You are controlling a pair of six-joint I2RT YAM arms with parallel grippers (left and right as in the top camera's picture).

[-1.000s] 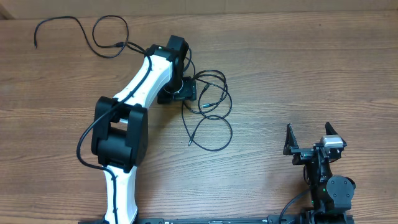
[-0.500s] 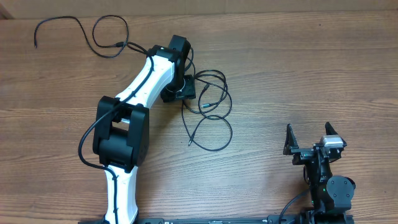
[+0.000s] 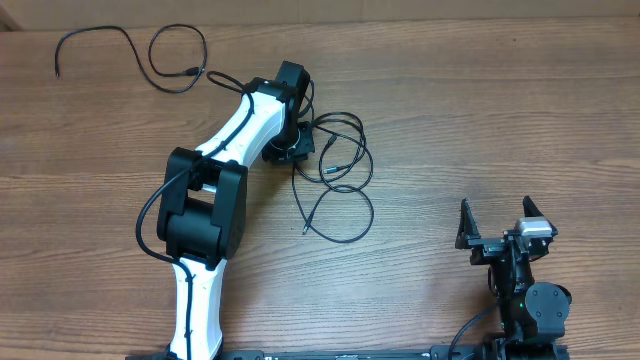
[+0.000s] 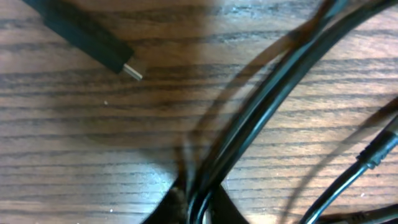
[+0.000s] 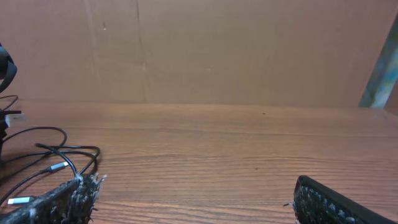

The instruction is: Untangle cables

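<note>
The wooden table (image 3: 500, 100) is the largest thing here, and my white left arm (image 3: 230, 140) reaches far across it, wrist bent down over the tangle. My left gripper (image 4: 194, 208) is pinched together on the cables (image 3: 345, 165). In the left wrist view two or three black strands run side by side straight into the narrow gap between my fingertips and fan out ahead of them. From those jaws the rest of the tangle spreads away in overlapping loops on the wood, toward my right side. One loose cord (image 3: 130, 45) lies apart from the bunch, curling well beyond my left jaws and off to their left.

My right gripper (image 3: 497, 224) is held well above the table near its base, fingers spread wide apart with nothing between them. The tangle is far ahead of these jaws and off to their left.

Smallest of all is a black plug (image 4: 93, 37) with a short metal tip, lying flat just ahead and left of my closed left fingertips.
</note>
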